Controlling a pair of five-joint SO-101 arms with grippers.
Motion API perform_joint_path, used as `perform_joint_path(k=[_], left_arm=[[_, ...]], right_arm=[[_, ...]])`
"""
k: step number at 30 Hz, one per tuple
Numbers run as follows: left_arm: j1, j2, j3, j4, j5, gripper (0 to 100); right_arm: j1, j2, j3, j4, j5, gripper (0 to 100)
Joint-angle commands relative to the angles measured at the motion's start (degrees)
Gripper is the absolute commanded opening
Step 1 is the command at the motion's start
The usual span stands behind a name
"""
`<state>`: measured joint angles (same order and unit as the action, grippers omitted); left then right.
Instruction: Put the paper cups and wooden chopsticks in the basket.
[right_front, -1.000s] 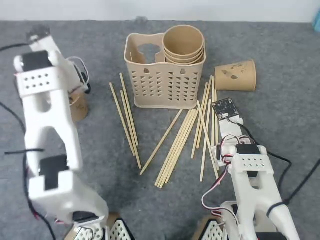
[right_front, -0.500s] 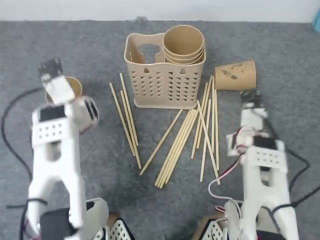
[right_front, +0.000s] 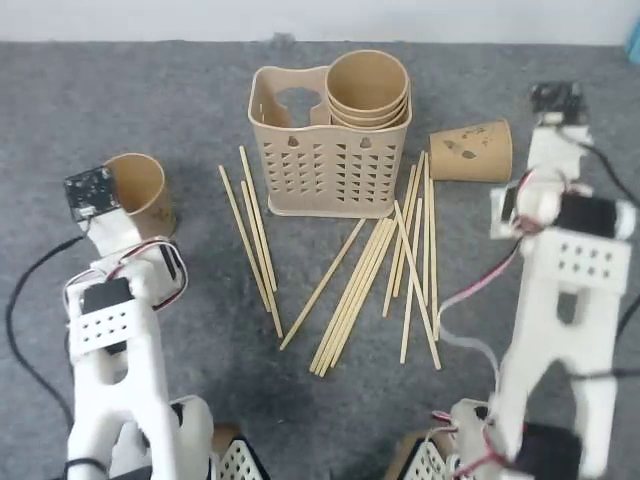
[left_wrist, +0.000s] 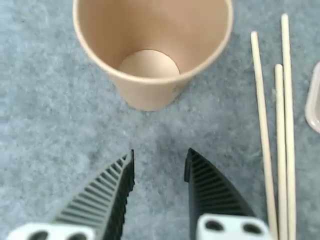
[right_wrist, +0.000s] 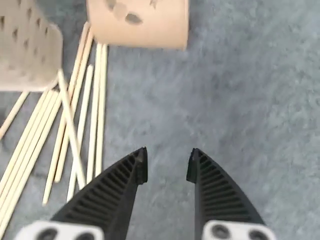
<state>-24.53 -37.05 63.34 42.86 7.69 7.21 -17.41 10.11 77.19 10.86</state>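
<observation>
Paper cup (left_wrist: 150, 60) just ahead of my empty, slightly parted left gripper (left_wrist: 159, 161) looks light, crushable; I'd pinch its rim gently.

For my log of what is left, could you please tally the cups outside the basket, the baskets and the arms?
Loose cups: 2, the upright cup and the tipped cup
Basket: 1
Arms: 2, the left arm and the right arm
Total: 5
</observation>
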Motion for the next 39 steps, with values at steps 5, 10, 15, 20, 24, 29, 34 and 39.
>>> perform_joint_path(k=[5, 10, 15, 20, 24, 29, 34, 39], left_arm=[[0.09, -1.93, -0.13, -1.76, -0.62, 16], [-0.18, -2.02, 1.19, -5.01, -0.62, 16], [-0.09, -2.02, 1.71, -6.15, -0.62, 16], [0.18, -2.02, 1.71, -6.24, -0.62, 16], [0.18, -2.02, 1.63, -6.24, -0.62, 16], [0.26, -1.93, 1.80, -7.56, -0.62, 16], [0.26, -1.93, 1.80, -7.65, -0.62, 16], [0.18, -1.93, 1.80, -7.65, -0.62, 16]], right_arm=[[0.75, 26.77, -27.25, 0.40, -0.26, 18.0], [0.66, 43.56, -46.33, 0.22, -0.18, 25.3], [0.84, 58.24, -64.88, 0.75, 0.09, 26.0], [2.59, 66.24, -82.20, 5.76, -2.20, 25.9], [6.55, 70.64, -90.99, 7.60, -10.90, 19.3], [7.43, 79.52, -91.96, 3.12, -10.02, 2.8], [3.03, 84.97, -92.13, -0.22, -9.32, 2.4], [-2.07, 85.23, -92.31, 2.59, -8.97, 2.3]])
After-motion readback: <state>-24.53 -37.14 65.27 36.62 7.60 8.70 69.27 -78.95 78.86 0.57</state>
